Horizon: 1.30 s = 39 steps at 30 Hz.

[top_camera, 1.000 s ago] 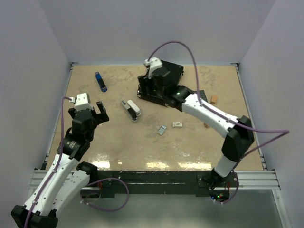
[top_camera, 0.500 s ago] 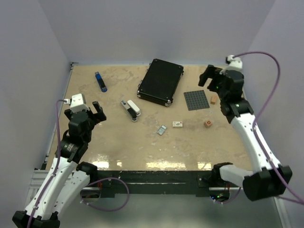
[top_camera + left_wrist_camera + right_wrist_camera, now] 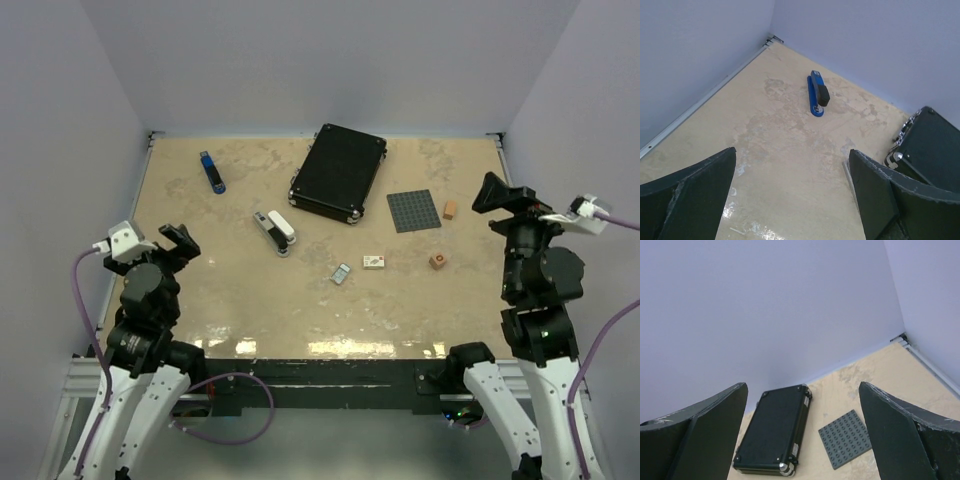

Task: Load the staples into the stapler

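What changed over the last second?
The right gripper swung off the black case back to the near right, jaws open and empty. The left gripper pulled back toward its base, open. Unmoved: black case, staples box, blue stapler, black-and-white stapler.

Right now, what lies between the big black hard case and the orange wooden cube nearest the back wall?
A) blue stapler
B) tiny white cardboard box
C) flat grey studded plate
C: the grey studded plate sits between the black hard case and the orange wooden cube.

right end effector [image 3: 508, 198] away from case [image 3: 339, 172], left end effector [image 3: 175, 240] retracted
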Available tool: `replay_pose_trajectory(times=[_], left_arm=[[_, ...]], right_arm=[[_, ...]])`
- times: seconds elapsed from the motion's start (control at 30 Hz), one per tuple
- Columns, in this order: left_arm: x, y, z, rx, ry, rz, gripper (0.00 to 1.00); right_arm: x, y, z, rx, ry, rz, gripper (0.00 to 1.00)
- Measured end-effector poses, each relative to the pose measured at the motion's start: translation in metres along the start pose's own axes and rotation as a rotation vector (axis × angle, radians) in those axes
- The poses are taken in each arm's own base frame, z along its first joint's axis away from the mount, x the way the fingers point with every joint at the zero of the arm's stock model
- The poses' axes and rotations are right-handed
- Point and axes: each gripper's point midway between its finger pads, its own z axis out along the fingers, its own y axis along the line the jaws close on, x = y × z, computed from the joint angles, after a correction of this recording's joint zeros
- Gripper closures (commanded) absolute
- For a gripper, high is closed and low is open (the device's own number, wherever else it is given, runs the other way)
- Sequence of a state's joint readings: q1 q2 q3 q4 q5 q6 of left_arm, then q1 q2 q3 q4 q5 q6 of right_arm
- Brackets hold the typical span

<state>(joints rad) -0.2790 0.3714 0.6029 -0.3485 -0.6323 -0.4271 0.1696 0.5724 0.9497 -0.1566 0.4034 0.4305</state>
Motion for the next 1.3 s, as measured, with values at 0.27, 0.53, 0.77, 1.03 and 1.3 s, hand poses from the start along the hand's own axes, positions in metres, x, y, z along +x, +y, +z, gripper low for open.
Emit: replay_pose_trajectory(times=[0.27,0.53,0.77,1.03,1.3], left_arm=[[-0.024,0.021,-0.015,-0.052,-0.128,-0.103,0.00],[-0.026,0.021,-0.014,-0.060,-0.142,-0.115,0.00],[-0.020,0.021,-0.008,-0.074,-0.119,-0.092,0.00],[-0.022,0.023,-0.007,-0.075,-0.124,-0.094,0.00],[-0.024,0.024,-0.006,-0.073,-0.129,-0.098,0.00]], right_arm=[[0.001,-0.005,-0.029,-0.054,-0.047,0.007,0.02],[-0.017,-0.011,-0.060,-0.117,-0.127,-0.056,0.02],[-0.007,-0.030,-0.087,-0.159,-0.188,-0.095,0.02],[-0.001,-0.032,-0.090,-0.176,-0.197,-0.119,0.02],[-0.001,-0.028,-0.091,-0.204,-0.197,-0.130,0.02]])
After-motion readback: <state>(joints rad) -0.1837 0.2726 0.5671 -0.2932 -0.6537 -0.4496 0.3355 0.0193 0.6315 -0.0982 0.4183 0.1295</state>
